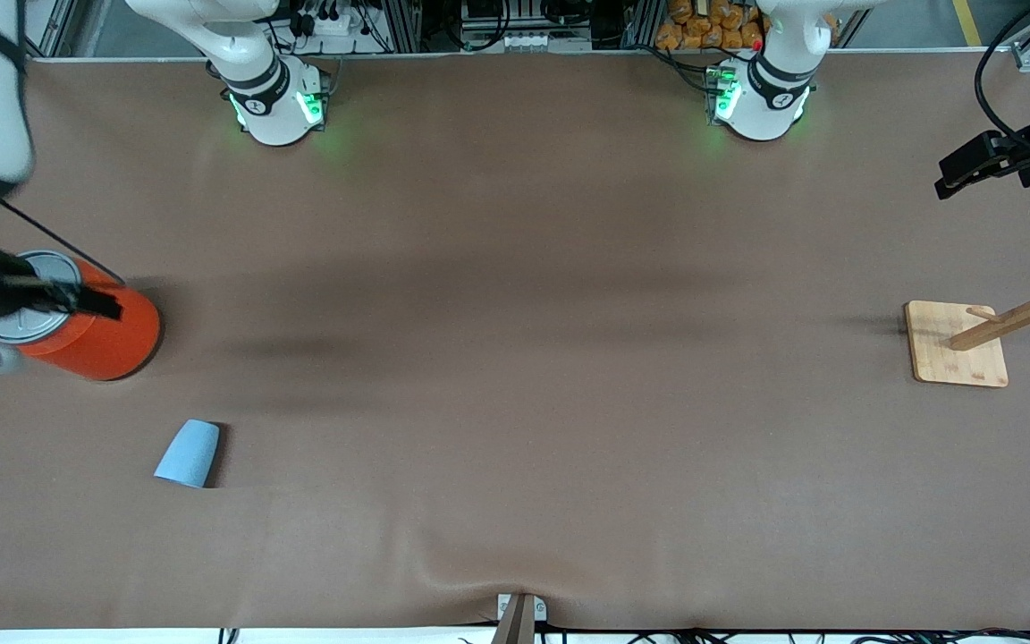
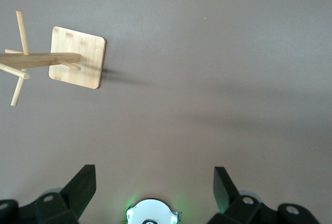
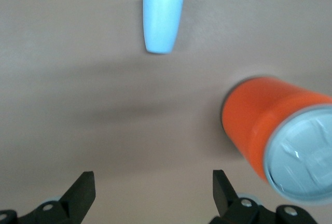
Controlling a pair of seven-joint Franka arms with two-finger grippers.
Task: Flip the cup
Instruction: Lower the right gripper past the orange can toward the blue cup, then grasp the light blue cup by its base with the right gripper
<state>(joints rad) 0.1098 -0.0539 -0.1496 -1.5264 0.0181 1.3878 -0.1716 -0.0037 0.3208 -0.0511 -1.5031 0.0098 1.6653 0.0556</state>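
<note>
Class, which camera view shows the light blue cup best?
The right wrist view: the cup is large, unobstructed, tapered outline clear. The front view shows it smaller, nearer the camera than the orange can. The left wrist view misses it.

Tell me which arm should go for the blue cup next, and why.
Right. The right gripper hangs with open jaws over the orange can, beside the cup, which shows in its wrist view. The left gripper, also open, waits at the table's other end near the wooden rack.

The orange can [image 3: 270,136] is blurred and cut off by the edge.
</note>
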